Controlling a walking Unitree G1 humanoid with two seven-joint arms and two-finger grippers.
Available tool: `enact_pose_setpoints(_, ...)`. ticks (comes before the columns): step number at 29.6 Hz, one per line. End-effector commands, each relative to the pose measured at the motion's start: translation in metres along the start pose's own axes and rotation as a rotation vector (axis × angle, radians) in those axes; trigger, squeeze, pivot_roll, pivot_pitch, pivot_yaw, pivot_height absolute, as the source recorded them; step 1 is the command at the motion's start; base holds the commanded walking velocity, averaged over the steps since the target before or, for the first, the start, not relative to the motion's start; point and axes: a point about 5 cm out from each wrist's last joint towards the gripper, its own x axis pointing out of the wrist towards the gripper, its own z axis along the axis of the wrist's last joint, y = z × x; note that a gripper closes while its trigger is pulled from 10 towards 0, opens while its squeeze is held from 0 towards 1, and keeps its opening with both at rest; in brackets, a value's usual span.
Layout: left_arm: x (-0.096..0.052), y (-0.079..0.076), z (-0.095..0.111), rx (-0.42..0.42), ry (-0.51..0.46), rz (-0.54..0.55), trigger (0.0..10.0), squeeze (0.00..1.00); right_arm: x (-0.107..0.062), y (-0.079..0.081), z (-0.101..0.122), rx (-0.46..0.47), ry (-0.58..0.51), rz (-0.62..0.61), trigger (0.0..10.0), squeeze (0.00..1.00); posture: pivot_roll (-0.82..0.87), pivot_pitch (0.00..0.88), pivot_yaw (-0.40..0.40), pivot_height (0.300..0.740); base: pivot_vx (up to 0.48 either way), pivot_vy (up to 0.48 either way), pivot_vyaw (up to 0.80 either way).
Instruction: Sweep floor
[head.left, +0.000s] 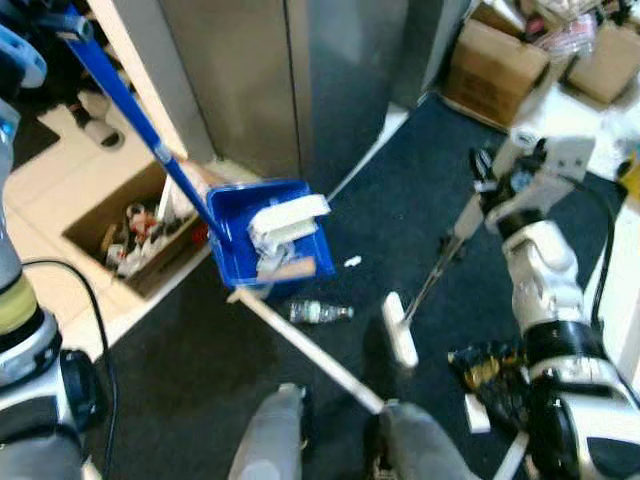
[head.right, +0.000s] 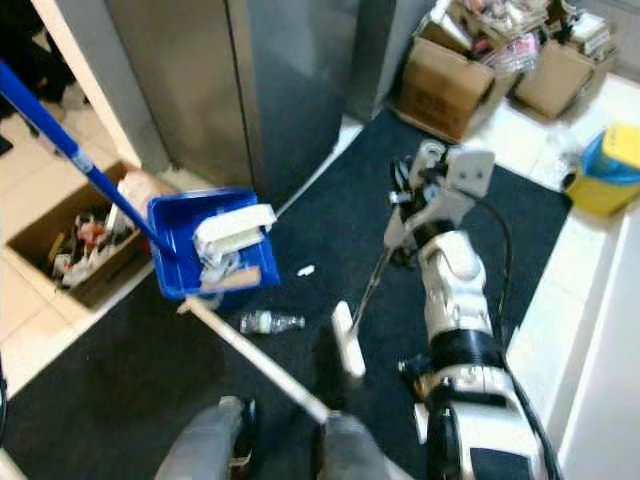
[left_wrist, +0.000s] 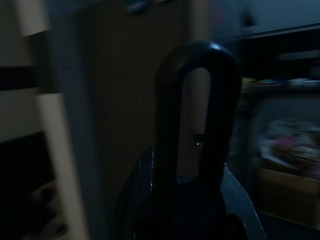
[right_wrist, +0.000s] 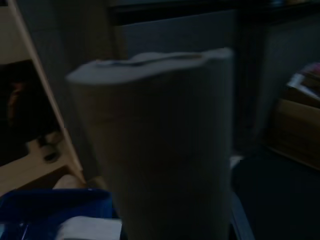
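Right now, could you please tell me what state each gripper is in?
Left gripper: holding the blue dustpan handle, fingers hard to see.
Right gripper: shut on the broom handle.

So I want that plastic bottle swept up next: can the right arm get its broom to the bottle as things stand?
Probably yes. The bottle lies on bare dark carpet, and the broom head held by the right gripper sits just beside it with nothing between. The dustpan hangs just beyond.
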Motion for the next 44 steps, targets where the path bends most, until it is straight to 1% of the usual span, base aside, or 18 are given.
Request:
enact_pose_setpoints(1,-0.001,-0.001,0.014,0.043,-0.054,-0.014,10.0,0.0,-0.002,-0.005,0.006,0.002,-0.033,-0.014,10.0,0.0,0.07,0.056,0.007,0.74,0.259,0.0,0.0)
enact_pose_setpoints(14,-0.003,-0.006,0.015,0.043,-0.055,-0.063,10.0,0.0,-0.002,-0.004,0.005,0.004,-0.034,-0.014,10.0,0.0,0.08,0.057,0.008,0.74,0.0,0.0,0.0)
enact_pose_setpoints(21,-0.003,-0.007,0.014,0.077,-0.048,-0.102,10.0,0.0,-0.002,-0.005,0.005,0.003,-0.035,-0.02,10.0,0.0,0.08,0.059,0.009,0.74,0.0,0.0,0.0)
enact_pose_setpoints(23,-0.003,-0.004,0.013,0.107,-0.039,-0.107,10.0,0.0,-0.003,-0.006,0.004,0.002,-0.034,-0.024,10.0,0.0,0.08,0.059,0.008,0.74,0.0,0.0,0.0)
enact_pose_setpoints(24,-0.003,-0.004,0.013,0.107,-0.039,-0.107,10.0,0.0,-0.003,-0.006,0.004,0.002,-0.034,-0.024,10.0,0.0,0.08,0.059,0.008,0.74,0.0,0.0,0.0)
enact_pose_setpoints(25,-0.002,0.0,0.012,0.123,-0.033,-0.099,10.0,0.0,-0.003,-0.006,0.004,0.001,-0.033,-0.025,10.0,0.0,0.08,0.06,0.009,0.74,0.0,0.0,0.0)
enact_pose_setpoints(26,-0.002,0.0,0.012,0.123,-0.033,-0.099,10.0,0.0,-0.003,-0.006,0.004,0.001,-0.033,-0.025,10.0,0.0,0.08,0.06,0.009,0.74,0.0,0.0,0.0)
enact_pose_setpoints(29,0.0,0.014,0.005,0.162,0.003,-0.081,10.0,0.0,-0.003,-0.007,0.004,-0.001,-0.031,-0.027,10.0,0.0,0.08,0.063,0.007,0.74,0.0,0.0,0.0)
enact_pose_setpoints(30,0.0,0.014,0.005,0.162,0.003,-0.081,10.0,0.0,-0.003,-0.007,0.004,-0.001,-0.031,-0.027,10.0,0.0,0.08,0.063,0.007,0.74,0.0,0.0,0.0)
enact_pose_setpoints(34,0.002,0.031,-0.012,0.186,0.066,-0.065,10.0,0.0,-0.003,-0.007,0.004,-0.004,-0.028,-0.026,10.0,0.0,0.08,0.067,0.003,0.74,0.0,0.0,0.0)
enact_pose_setpoints(35,0.002,0.031,-0.012,0.186,0.066,-0.065,10.0,0.0,-0.003,-0.007,0.004,-0.004,-0.028,-0.026,10.0,0.0,0.08,0.067,0.003,0.74,0.0,0.0,0.0)
enact_pose_setpoints(37,0.005,0.038,-0.018,0.189,0.074,-0.058,10.0,0.0,-0.003,-0.008,0.005,-0.006,-0.028,-0.025,10.0,0.0,0.07,0.069,0.001,0.74,0.0,0.0,0.0)
enact_pose_setpoints(38,0.005,0.038,-0.018,0.189,0.074,-0.058,10.0,0.0,-0.003,-0.008,0.005,-0.006,-0.028,-0.025,10.0,0.0,0.07,0.069,0.001,0.74,0.0,0.0,0.0)
enact_pose_setpoints(39,0.008,0.041,-0.02,0.192,0.072,-0.052,10.0,0.0,-0.003,-0.008,0.005,-0.007,-0.029,-0.024,10.0,0.0,0.07,0.069,0.001,0.74,0.0,0.0,0.0)
enact_pose_setpoints(44,0.016,0.046,-0.021,0.221,0.056,-0.047,10.0,0.0,-0.004,-0.009,0.007,-0.011,-0.037,-0.025,10.0,0.0,0.05,0.07,0.006,0.74,0.0,0.0,0.0)
